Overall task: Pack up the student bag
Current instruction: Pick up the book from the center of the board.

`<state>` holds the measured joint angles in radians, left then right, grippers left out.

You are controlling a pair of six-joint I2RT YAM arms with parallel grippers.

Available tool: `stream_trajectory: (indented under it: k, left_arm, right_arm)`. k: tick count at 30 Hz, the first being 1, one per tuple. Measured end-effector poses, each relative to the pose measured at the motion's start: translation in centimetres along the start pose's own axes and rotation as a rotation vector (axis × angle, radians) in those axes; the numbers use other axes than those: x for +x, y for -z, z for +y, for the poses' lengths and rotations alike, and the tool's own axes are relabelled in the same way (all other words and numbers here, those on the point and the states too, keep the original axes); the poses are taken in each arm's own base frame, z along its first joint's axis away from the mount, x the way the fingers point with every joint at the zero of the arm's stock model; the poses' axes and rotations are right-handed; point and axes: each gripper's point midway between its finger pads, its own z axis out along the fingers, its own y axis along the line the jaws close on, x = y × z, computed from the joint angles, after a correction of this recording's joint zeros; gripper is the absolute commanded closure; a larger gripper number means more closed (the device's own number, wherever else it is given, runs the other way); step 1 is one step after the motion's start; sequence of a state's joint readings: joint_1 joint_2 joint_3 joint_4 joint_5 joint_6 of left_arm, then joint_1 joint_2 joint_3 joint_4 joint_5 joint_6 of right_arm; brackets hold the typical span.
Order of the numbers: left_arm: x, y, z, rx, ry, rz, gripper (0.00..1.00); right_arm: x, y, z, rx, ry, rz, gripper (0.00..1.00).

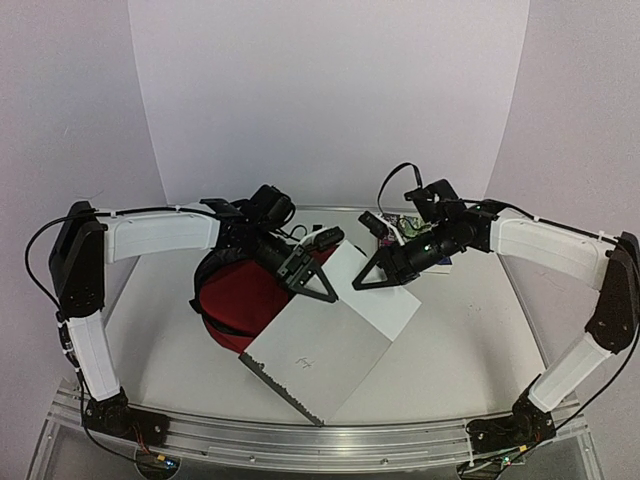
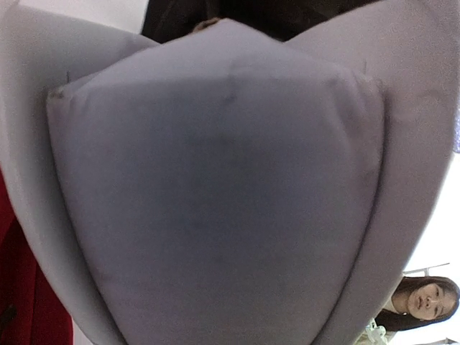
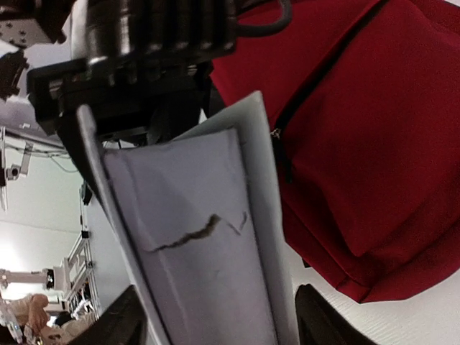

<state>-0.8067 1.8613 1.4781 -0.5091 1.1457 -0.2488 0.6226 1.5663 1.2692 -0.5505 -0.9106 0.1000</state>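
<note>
So, barely started as far as can be judged. The student bag (image 1: 225, 305) is lying flat on the table (image 1: 470, 340), and nothing can be seen packed into it. The front pocket zip looks closed in the right wrist view, and the main opening is hidden under the left arm.

A big pale grey book (image 1: 320, 350) is up in the air between the two grippers, in front of the bag and to its right, its near end clear of the table.

The left gripper (image 1: 312, 280) is set at the book's edge, just above the bag. A firm clamp can't be confirmed.

The right gripper (image 1: 372, 275) is right of the bag, fingers (image 3: 126, 320) spread wide with the book filling the gap. Whether it's being squeezed can't be told.

Still left: getting the book inside and zipping up.
</note>
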Motion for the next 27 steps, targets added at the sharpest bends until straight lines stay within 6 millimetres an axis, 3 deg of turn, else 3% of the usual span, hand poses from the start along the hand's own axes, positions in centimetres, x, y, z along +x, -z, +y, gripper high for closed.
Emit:
stream_trajectory:
  k: [2, 3, 8, 10, 14, 20, 24, 27]
  left_arm:
    - [0.3, 0.0, -0.1, 0.004, -0.008, 0.007, 0.66]
    - [0.3, 0.1, -0.1, 0.004, -0.015, 0.007, 0.59]
    - [0.2, 1.2, 0.4, -0.036, -0.044, -0.053, 0.20]
    - [-0.1, 2.0, 1.0, -0.069, -0.040, -0.099, 0.14]
    - [-1.1, 5.5, 2.3, -0.171, -0.023, -0.236, 0.06]
    - [-2.3, 13.8, 3.8, -0.377, 0.016, -0.532, 0.00]
    - [-1.5, 18.3, 4.5, -0.453, 0.073, -0.683, 0.00]
    - [-1.1, 19.8, 4.7, -0.476, 0.091, -0.744, 0.00]
  right_arm:
    - [0.2, 0.0, 0.6, -0.037, 0.013, 0.010, 0.73]
    - [0.1, 0.2, 1.0, -0.060, 0.016, 0.011, 0.78]
    - [-0.6, 0.3, 2.4, -0.122, 0.034, -0.009, 0.91]
    - [-1.1, 0.1, 2.4, -0.114, 0.039, -0.027, 0.95]
    - [-1.8, -0.4, 1.3, -0.074, -0.011, -0.080, 1.00]
    - [-3.6, -0.3, -1.3, -0.005, -0.114, -0.209, 1.00]
    - [-5.8, 2.0, -2.2, 0.031, -0.154, -0.347, 1.00]
    - [-8.0, 4.7, -1.5, 0.040, -0.149, -0.470, 1.00]
